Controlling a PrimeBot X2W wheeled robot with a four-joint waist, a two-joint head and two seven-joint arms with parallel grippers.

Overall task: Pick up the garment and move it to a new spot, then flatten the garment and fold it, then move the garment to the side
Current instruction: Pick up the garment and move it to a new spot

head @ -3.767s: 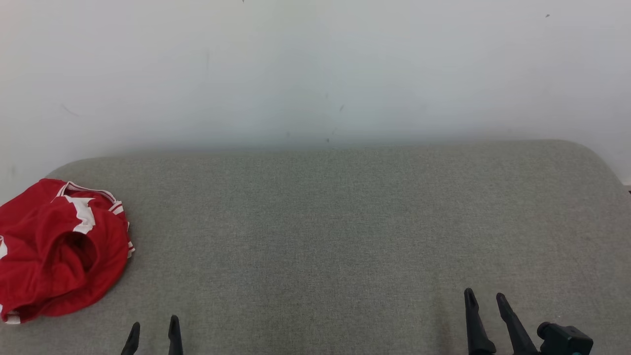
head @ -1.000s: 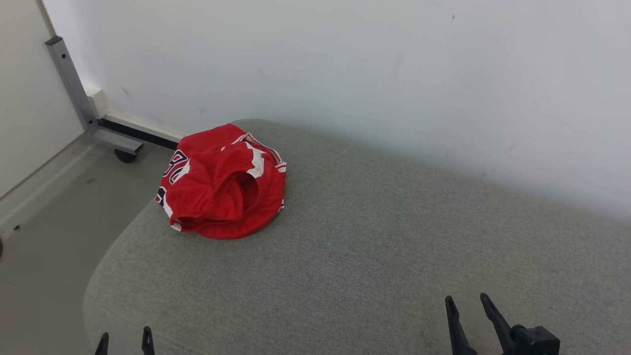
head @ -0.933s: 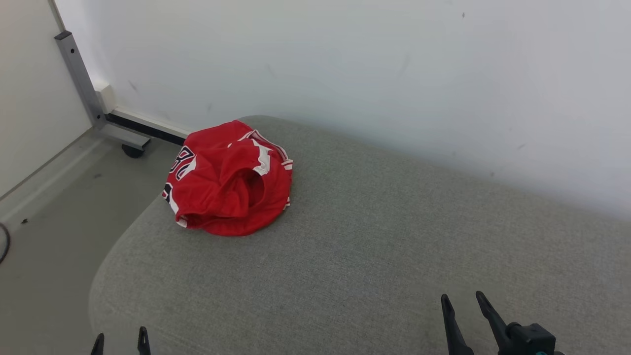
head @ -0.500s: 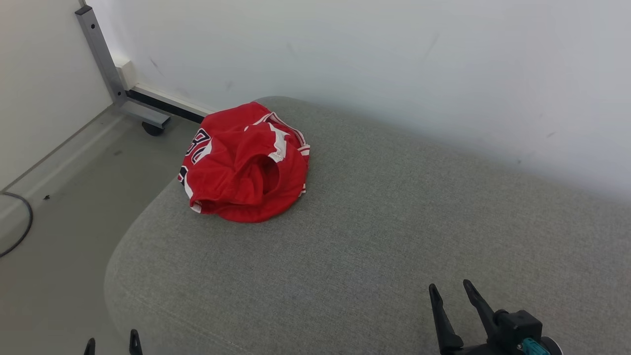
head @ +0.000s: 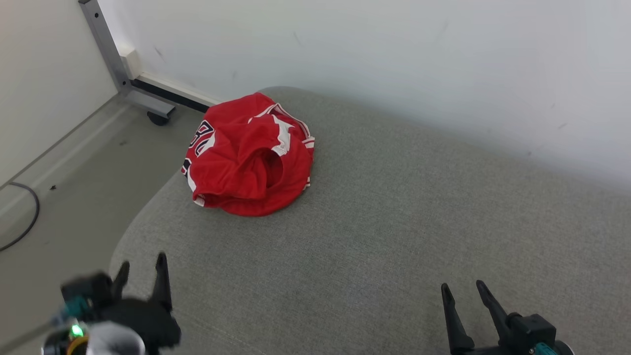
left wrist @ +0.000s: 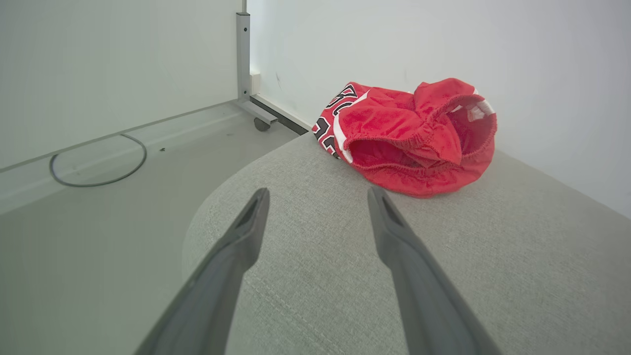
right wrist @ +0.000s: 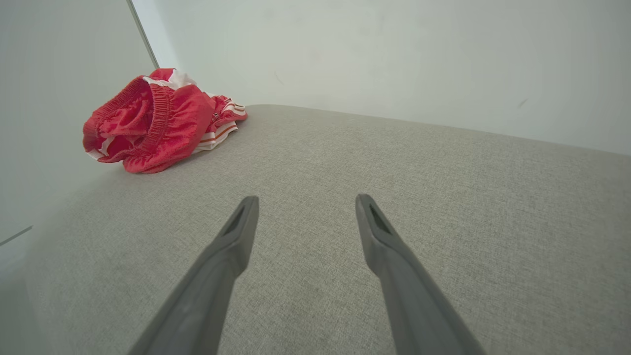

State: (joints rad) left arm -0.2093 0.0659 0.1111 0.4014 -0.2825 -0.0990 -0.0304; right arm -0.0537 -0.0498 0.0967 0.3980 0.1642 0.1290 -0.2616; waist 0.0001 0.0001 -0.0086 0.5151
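At the far left corner of the bench (head: 374,236), close to the wall, the garment (head: 249,158) lies in a crumpled heap: red, white trim, dark numerals on the side toward the floor.

- Left end effector (head: 142,260): released, fingers spread, nothing between them. It hangs over the bench's near left corner, pointed toward the heap and well apart from it.
- Right end effector (head: 463,286): released and empty, low over the near edge toward the right, well apart from the garment.

Step in hand, as I judge it: the reach for the first pick-up. The left arm is the nearer one. In its wrist view a gathered elastic rim stands raised and faces the fingers, which makes it the best target. Come in low along the fabric surface, close on that rim and take several layers. Approach from the left edge inward, so that a nudge sends the heap onto the bench and not off it. Lift clear before carrying toward the middle.

Hard to make out:
- Left wrist housing is motion-blurred in the head view.
- Numerals are folded over and not fully readable.
- Cannot tell whether the heap overhangs the left edge.
- Underside and leg openings are hidden.
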